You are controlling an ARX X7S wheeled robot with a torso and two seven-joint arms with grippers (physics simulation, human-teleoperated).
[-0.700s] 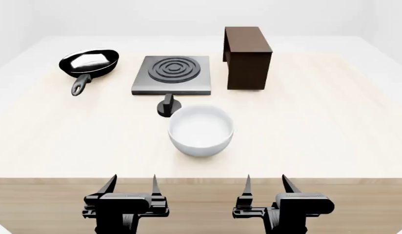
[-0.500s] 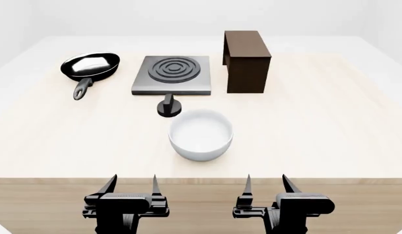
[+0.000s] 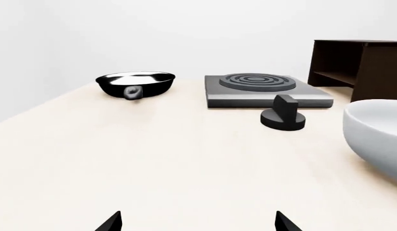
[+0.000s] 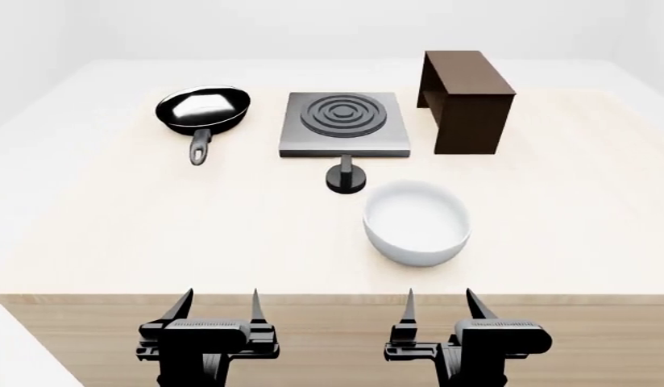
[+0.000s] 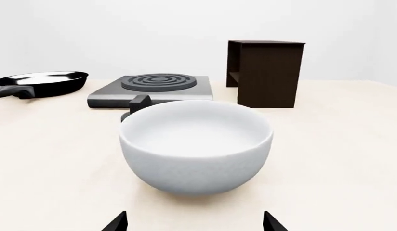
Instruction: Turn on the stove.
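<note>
A: Left gripper (image 4: 216,305) spread wide, empty, parked at the near bench (image 4: 117,218) edge. Right gripper (image 4: 437,305) likewise wide, holding nothing.

B: And the knob (image 4: 346,176)?

A: Just in front of the stove (image 4: 345,123), apart from it, ridge pointing toward the burner. White bowl (image 4: 417,222) beside it, right-front, probably blocking the right side. Clearer reach from the left. Frying pan (image 4: 203,110) and brown box (image 4: 469,99) flanking, uninvolved.

Table (image 4: 117,234): pan (image 4: 203,110), stove (image 4: 344,122), knob (image 4: 345,178), bowl (image 4: 417,222), box (image 4: 469,101).
</note>
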